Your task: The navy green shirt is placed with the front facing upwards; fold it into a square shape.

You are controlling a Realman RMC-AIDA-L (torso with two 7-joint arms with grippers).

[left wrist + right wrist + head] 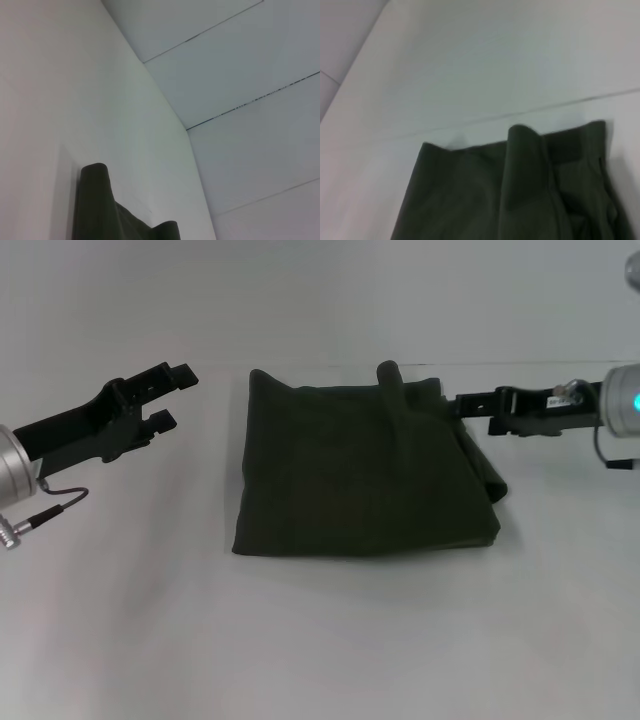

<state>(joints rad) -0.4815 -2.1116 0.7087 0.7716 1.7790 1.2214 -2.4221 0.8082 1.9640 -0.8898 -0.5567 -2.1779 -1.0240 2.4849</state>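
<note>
Already the navy green shirt (365, 465) lies mid-table as a rough folded square, one raised roll (390, 375) at its far edge. My left gripper (168, 395) hangs open, apart from it; my right gripper (465, 403) is at the far right corner, fingers unreadable. Whether pulling away would drag that corner and undo the fold, I can't tell.

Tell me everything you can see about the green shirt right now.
The navy green shirt is dark olive, soft-looking cloth, folded into a rough square lying flat on the white table. No lettering shows. One ridge of fabric bulges at its far edge, and layers stick out along the side nearest the right gripper. The left gripper is apart.
</note>
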